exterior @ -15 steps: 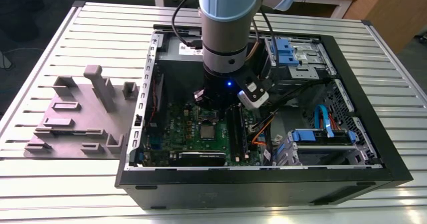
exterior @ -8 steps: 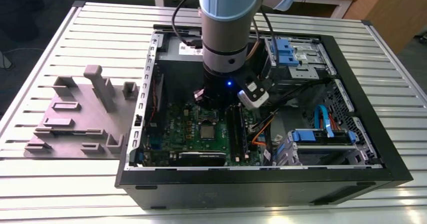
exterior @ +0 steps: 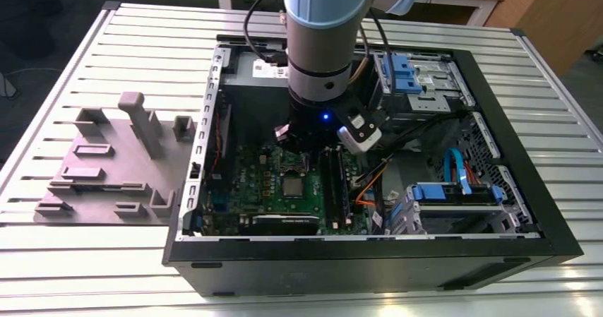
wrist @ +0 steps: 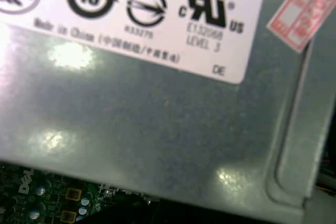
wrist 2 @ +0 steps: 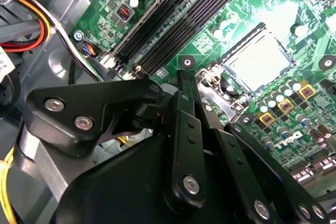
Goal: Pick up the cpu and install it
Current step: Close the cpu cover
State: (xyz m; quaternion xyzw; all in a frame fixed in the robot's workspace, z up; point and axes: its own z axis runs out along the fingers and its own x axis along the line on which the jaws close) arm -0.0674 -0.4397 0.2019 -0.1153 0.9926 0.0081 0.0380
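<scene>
The cpu (wrist 2: 258, 59) is a small pale silvery square lying flat inside the dark socket frame on the green motherboard (wrist 2: 310, 3). In the exterior view the cpu (exterior: 294, 186) sits mid-board inside the open computer case (exterior: 377, 250). My gripper (exterior: 301, 145) hangs under the arm's wrist, low in the case, just behind the socket. In the second wrist view its black linkage bars (wrist 2: 184, 129) cover the foreground, with the gripper (wrist 2: 182, 80) a short way from the socket's metal hinge. Nothing is seen between the bars.
Long black memory slots (wrist 2: 178, 19) run beside the socket. The grey power-supply box (wrist: 157, 129) with a white label is close behind the wrist. Orange and blue cables (exterior: 372, 183) and blue drive bays (exterior: 452, 193) crowd the exterior view's right. A grey fixture (exterior: 113, 162) stands outside the case.
</scene>
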